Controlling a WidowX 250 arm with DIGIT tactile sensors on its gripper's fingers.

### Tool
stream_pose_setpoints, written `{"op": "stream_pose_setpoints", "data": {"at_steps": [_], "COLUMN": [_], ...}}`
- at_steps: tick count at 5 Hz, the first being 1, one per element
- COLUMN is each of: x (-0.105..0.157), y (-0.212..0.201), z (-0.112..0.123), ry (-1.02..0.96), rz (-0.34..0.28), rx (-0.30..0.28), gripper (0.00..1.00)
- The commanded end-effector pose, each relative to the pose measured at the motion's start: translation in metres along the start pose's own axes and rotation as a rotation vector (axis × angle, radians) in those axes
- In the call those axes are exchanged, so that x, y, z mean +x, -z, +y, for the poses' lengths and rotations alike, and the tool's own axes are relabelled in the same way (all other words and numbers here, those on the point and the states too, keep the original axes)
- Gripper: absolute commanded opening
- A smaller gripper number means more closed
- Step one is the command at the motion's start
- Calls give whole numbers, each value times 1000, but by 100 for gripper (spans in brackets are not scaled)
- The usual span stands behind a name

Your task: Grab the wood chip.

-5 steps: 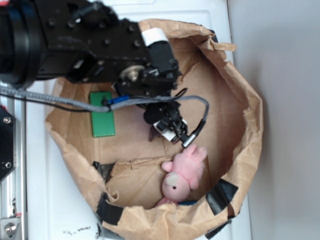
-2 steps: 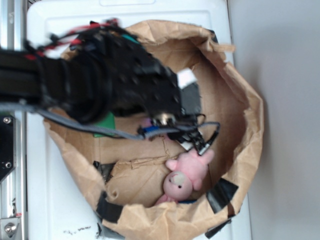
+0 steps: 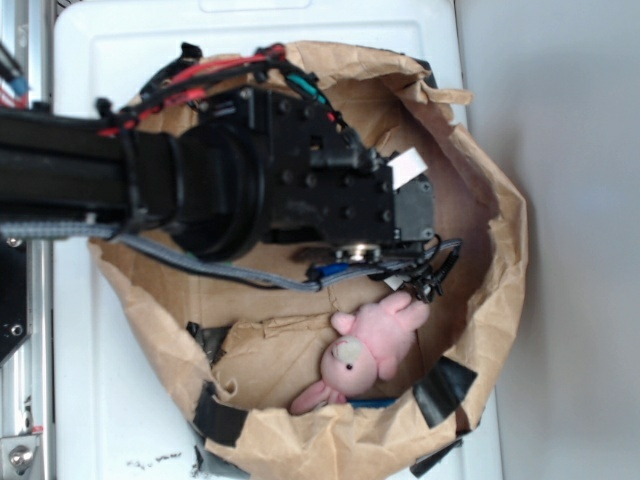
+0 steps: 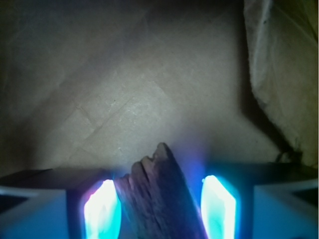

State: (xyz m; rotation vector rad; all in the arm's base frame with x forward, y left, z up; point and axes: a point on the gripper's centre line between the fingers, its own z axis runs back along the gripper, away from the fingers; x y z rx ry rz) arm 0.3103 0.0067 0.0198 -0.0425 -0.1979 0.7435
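My arm (image 3: pixel 200 190) is lying across the left and middle of the paper bag (image 3: pixel 500 230) in the exterior view, and it is now reaching much further toward the bag's right wall than it was a second ago, when my wrist was hanging over the bag's left half beside the green block. That block is now hidden under my arm. The pink plush bunny (image 3: pixel 365 350) is resting just below my wrist, near the cable, with its pose slightly shifted since then.

In the wrist view, my left fingertip (image 4: pixel 102 209) is glowing on one side, the wood chip (image 4: pixel 159 199) is standing between, and the other pad is glowing on the right. My claw (image 4: pixel 160 206) is straddling the chip, with a narrow gap showing on the right; whether the pads are pressing it I cannot tell. I am judging that the swing has brought my open claw down over the chip and that my fingers are still closing, which would mean the grab is not yet made, and the bag floor behind it is giving me no sure sign of lift.

The chip is looking dark brown and rough, with lengthwise grain and a jagged, splintered top end.
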Motion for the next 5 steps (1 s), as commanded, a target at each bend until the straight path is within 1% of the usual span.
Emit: {"op": "stream_pose_setpoints", "data": {"at_steps": [1,2,3,4,5], "x": [-5,-13,-27,-35,-42], "y": [-64,-98,-132,-153,-160], "z": [-6,-15,-15,-4,6], "ry": [9,41,138,220,284], "rz": [49,25,-57,-54,-102], "rx": [-119,-143,-121,-135,-102], "gripper": [0,0,0,0,0]}}
